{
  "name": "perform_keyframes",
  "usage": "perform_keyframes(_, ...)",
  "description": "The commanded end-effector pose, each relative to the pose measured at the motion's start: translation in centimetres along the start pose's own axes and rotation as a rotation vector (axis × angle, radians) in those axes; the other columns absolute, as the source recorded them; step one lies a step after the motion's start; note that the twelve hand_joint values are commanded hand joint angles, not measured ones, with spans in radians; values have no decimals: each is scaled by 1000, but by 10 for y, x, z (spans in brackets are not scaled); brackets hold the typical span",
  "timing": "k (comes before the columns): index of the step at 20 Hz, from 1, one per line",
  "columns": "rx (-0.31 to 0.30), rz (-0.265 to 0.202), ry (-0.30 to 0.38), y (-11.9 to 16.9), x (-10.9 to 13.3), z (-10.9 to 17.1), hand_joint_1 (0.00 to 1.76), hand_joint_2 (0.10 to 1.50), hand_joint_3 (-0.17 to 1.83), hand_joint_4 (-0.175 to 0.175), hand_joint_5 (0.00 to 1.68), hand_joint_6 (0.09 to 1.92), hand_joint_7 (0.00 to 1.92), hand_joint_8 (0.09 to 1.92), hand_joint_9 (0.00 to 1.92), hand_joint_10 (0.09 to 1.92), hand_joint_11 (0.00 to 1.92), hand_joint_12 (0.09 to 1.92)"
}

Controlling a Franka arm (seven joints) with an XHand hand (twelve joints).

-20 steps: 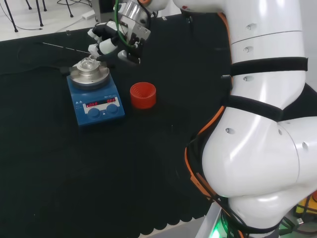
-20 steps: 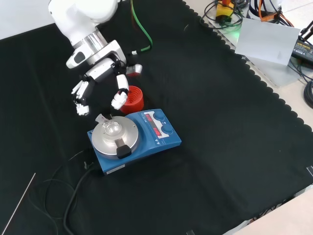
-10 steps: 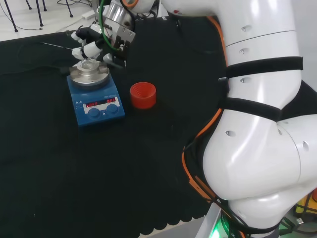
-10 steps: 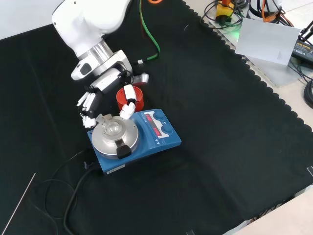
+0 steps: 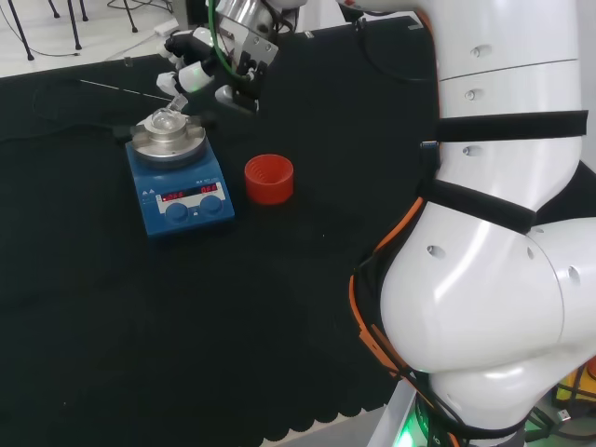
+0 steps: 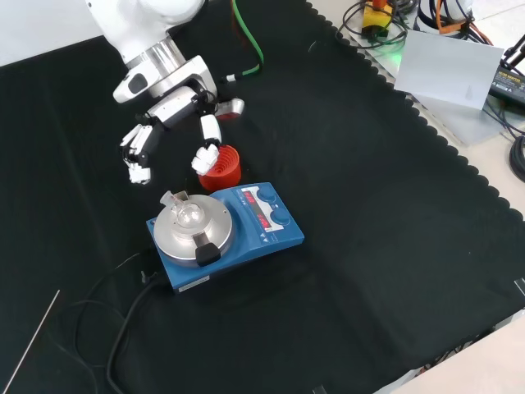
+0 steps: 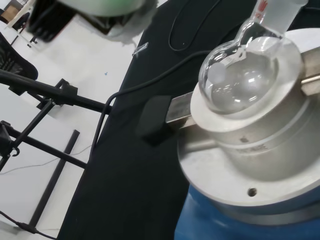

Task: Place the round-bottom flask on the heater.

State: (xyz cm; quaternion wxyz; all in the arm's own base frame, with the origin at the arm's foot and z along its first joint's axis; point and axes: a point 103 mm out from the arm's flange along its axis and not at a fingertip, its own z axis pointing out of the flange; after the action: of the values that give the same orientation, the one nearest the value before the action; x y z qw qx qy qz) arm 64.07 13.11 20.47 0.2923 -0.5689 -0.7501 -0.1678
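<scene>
A clear round-bottom flask [image 6: 185, 215] [image 5: 166, 120] [image 7: 241, 75] lies in the round metal bowl of the blue heater [image 6: 246, 238] [image 5: 182, 191] [image 7: 260, 165], its neck tilted to one side. The hand [image 6: 168, 127] [image 5: 209, 70] hangs above and just beyond the heater in the front view, apart from the flask. Its fingers are spread and relaxed, with nothing between them.
A red ribbed ring stand [image 6: 221, 168] [image 5: 269, 179] sits on the black cloth beside the heater. The heater's black cable [image 6: 123, 320] trails toward the front view's lower left. A thin rod [image 6: 31, 345] lies near the cloth's edge.
The hand, which had come down close around the flask half a second ago, has lifted up and away from the heater. The flask stays in the bowl.
</scene>
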Motion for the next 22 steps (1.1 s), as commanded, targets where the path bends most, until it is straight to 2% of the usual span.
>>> perform_keyframes(1,-26,6,-20,-3,11,-1,875,558,730,-4,443,350,331,631,498,624,84,1361)
perform_keyframes(8,-39,14,-21,-52,0,-52,873,560,726,-2,445,334,330,631,496,625,81,1362)
perform_keyframes(13,-34,18,-46,-76,0,-67,874,562,723,-1,445,324,330,632,495,625,81,1364)
perform_keyframes(14,-25,22,-85,-74,13,-55,874,562,722,-1,445,323,330,632,495,625,82,1364)
perform_keyframes(17,-30,27,-81,-93,4,-69,872,566,721,0,447,317,330,632,494,626,83,1364)
perform_keyframes(22,-46,47,-77,-119,5,-81,874,572,720,1,448,310,330,633,495,627,87,1366)
